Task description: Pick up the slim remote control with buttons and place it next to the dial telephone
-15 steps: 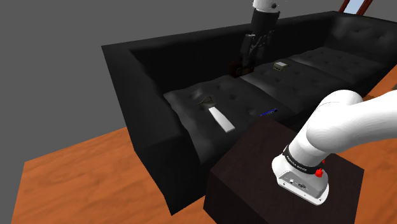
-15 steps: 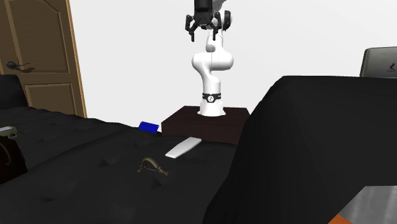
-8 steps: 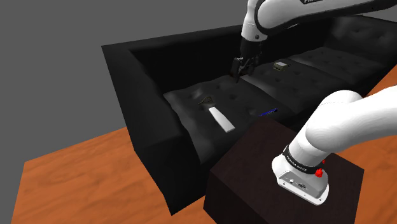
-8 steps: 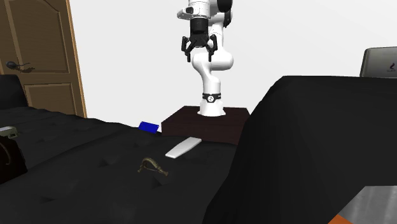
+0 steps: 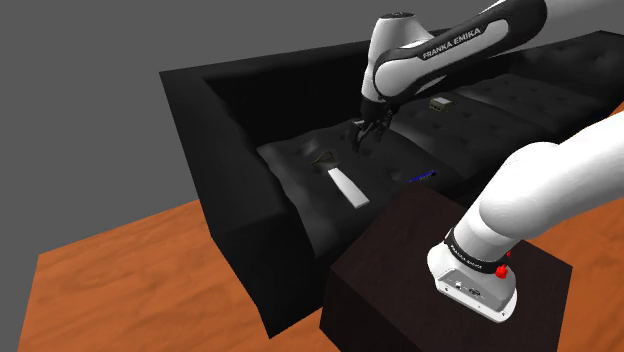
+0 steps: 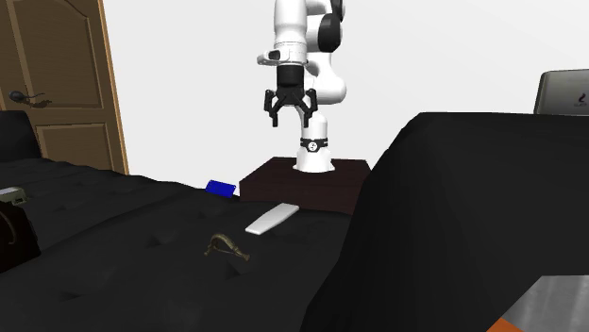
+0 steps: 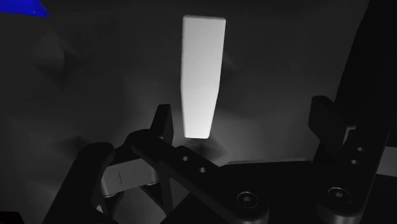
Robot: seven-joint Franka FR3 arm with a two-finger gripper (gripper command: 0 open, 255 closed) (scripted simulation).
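I am holding the gripper (image 6: 286, 111) in the air above the sofa (image 5: 232, 205), with its fingers (image 7: 326, 118) standing well apart and nothing between them. I am watching the remote (image 7: 203, 73), a plain white slab lying flat on the seat cushion, below the fingers and not touching them.

What I am weighing is how it lies to the fingers. In the wrist view its long axis is running straight away from the hand, close to square with the line from one finger to the other. The fingers would therefore be closing across its narrow width, which I judge to be the right grip. It is not sitting midway between them, though. Its near end is lying close by one finger, and the gap toward the other finger is wide. Most of its length is lying ahead of the fingertips, not under them.

So I am judging that the coming move calls for a small sideways shift toward that finger, a reach forward along the slab, and then a straight descent. A blue thing (image 7: 22, 6) is lying off beyond that same finger, well apart from the remote. I am not making out the telephone with any certainty.
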